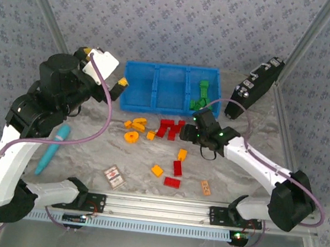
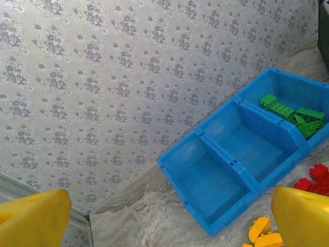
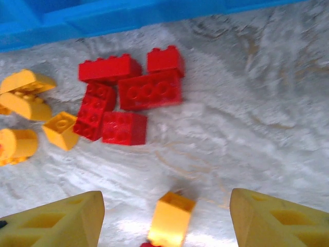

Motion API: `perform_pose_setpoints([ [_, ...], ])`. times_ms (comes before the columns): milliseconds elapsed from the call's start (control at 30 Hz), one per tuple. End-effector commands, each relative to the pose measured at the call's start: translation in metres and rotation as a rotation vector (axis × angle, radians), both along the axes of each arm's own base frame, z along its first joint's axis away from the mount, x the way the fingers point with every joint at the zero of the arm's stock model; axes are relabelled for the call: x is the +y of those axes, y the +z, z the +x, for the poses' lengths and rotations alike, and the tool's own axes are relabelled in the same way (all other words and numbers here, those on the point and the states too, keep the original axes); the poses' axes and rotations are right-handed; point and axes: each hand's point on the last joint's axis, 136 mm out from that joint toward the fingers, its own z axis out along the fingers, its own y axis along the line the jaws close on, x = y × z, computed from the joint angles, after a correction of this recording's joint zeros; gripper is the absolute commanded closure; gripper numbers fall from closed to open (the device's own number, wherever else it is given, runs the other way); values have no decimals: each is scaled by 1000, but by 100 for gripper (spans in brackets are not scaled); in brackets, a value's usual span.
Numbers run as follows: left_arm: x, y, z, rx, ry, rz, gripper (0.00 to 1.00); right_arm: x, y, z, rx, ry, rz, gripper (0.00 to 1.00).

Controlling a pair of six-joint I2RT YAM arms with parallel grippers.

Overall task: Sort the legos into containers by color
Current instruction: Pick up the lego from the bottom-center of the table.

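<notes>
Yellow fingers (image 3: 56,221) of the right gripper (image 3: 165,206) stand spread and empty over an orange brick (image 3: 167,224) on the table (image 3: 267,103), in front of the blue bin (image 1: 155,83), and a red brick (image 1: 177,168) just beside it could get pinched along; the left gripper (image 2: 167,211) also hangs wide open.

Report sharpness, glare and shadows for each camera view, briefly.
Top external: evenly lit and sharp, with only soft shadows on the table. Left wrist: the blue bin is crisp, the yellow fingers at the bottom corners blurred. Right wrist: the red legos look slightly soft, and glare whitens the table beside the orange lego.
</notes>
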Motion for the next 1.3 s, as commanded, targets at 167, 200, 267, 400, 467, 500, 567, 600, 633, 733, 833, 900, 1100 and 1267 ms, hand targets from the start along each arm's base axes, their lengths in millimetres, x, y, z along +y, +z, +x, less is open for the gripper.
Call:
perform_pose_setpoints([
  [167,7,12,-15,-46,-13,-56,0,11,-44,-17,117,-79,12,32],
  [200,8,12,-16,-49,-11,-56,0,12,-47,-18,122,-80,5,32],
  [267,10,12,-18,-54,-9,-59,0,15,-52,-19,132,-71,-3,32],
  [400,12,10,-19,-60,-5,-52,0,22,-68,-22,168,-57,-33,32],
  [467,12,10,-19,-62,-3,-51,0,24,-78,-24,188,-50,-56,32],
  [500,13,10,-20,-64,-3,-52,0,24,-82,-24,193,-49,-65,32],
  [567,14,11,-22,-67,-4,-53,0,24,-89,-26,207,-46,-87,33],
  [600,15,11,-22,-71,-3,-54,0,24,-92,-27,211,-45,-96,33],
  [633,16,11,-22,-73,0,-54,0,24,-94,-29,217,-43,-107,33],
  [733,17,11,-24,-75,2,-52,0,23,-99,-30,225,-39,-128,33],
  [833,17,10,-24,-77,2,-51,0,19,-103,-31,232,-40,-153,35],
  [900,17,10,-23,-78,3,-52,0,17,-106,-31,238,-37,-169,37],
  [1100,20,11,-25,-84,6,-48,0,17,-116,-32,258,-26,-192,42],
  [1267,22,11,-27,-89,9,-46,0,23,-117,-28,257,-4,-197,52],
])
